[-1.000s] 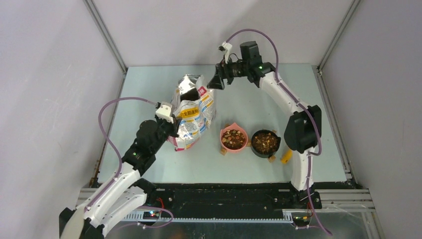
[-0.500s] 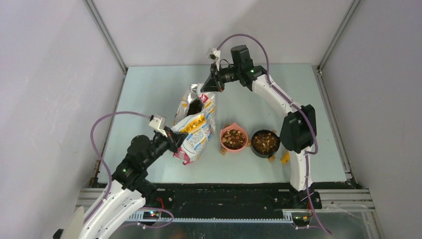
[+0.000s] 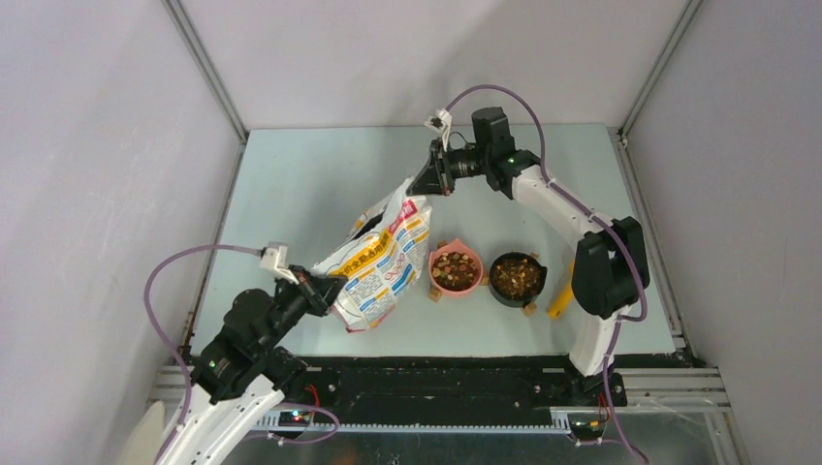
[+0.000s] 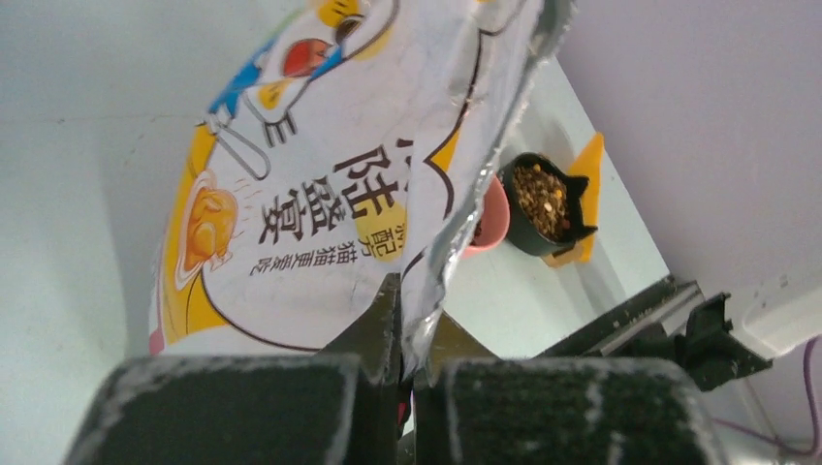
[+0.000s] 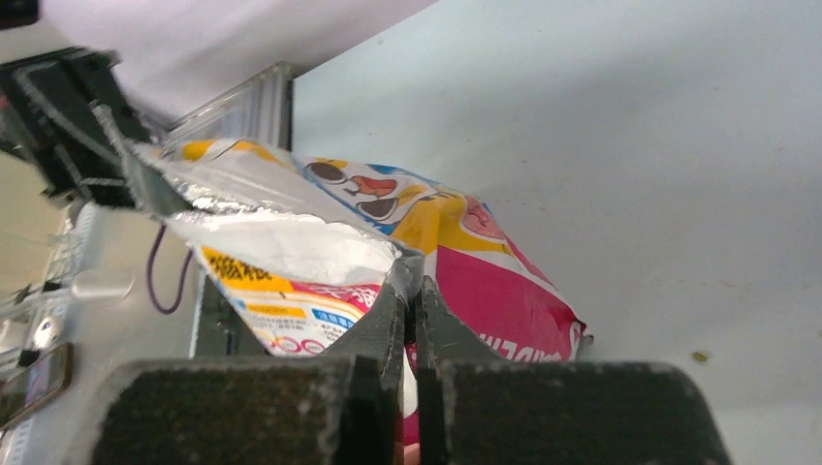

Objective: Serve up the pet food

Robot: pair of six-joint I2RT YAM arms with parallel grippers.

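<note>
The glossy white, yellow and pink bag [image 3: 381, 263] hangs stretched on a slant between both arms, above the table left of the bowls. My left gripper [image 3: 326, 290] is shut on its silver lower edge, a pinch seen close in the left wrist view on the bag [image 4: 310, 165] by that gripper [image 4: 412, 312]. My right gripper [image 3: 424, 184] is shut on the bag's torn top corner; its wrist view shows the gripper [image 5: 413, 283] clamping the bag [image 5: 485, 281] beside the open mouth. Pet food fills the pink bowl [image 3: 456, 270] and the black bowl [image 3: 517, 279].
An orange piece [image 3: 558, 303] lies right of the black bowl [image 4: 545, 199], near the right arm's base. The pink bowl [image 4: 491, 218] peeks out behind the bag. A black rail [image 3: 436, 376] runs along the near edge. Grey walls enclose the table [image 3: 291, 184].
My right gripper went from open to shut on the bag's top corner. The left arm drew back toward the near left, tipping the once upright bag onto a slant.
</note>
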